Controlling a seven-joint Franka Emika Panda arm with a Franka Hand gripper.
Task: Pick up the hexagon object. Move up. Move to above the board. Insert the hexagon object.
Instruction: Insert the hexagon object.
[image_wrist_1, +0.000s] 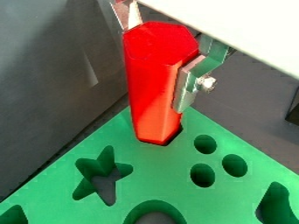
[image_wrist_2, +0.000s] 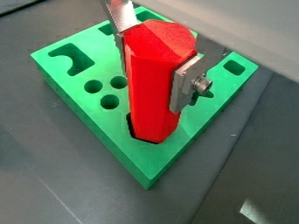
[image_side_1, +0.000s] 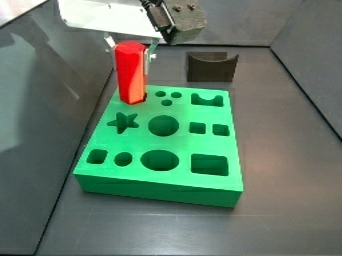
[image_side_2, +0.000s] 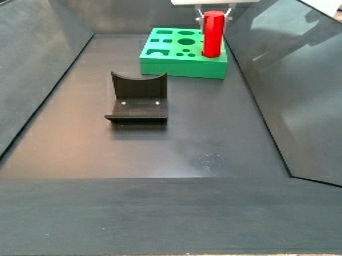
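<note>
The red hexagon object (image_wrist_1: 155, 87) stands upright with its lower end in the hexagonal hole at a corner of the green board (image_wrist_1: 163, 175). My gripper (image_wrist_1: 152, 70) is shut on its upper part, one silver finger (image_wrist_1: 187, 79) flat on each of two opposite sides. Both also show in another wrist view: the gripper (image_wrist_2: 152, 74), the prism (image_wrist_2: 149, 96) and the board (image_wrist_2: 201, 114). In both side views the prism (image_side_1: 128, 72) (image_side_2: 213, 32) rises from the board (image_side_1: 181, 143) (image_side_2: 181, 62) under the gripper (image_side_1: 134, 42) (image_side_2: 214, 12).
The dark fixture (image_side_1: 210, 66) (image_side_2: 136, 98) stands on the dark floor apart from the board. Sloping dark walls (image_side_2: 40, 80) enclose the floor. The board's other holes, among them a star (image_side_1: 124, 122) and circles (image_side_1: 163, 125), hold nothing.
</note>
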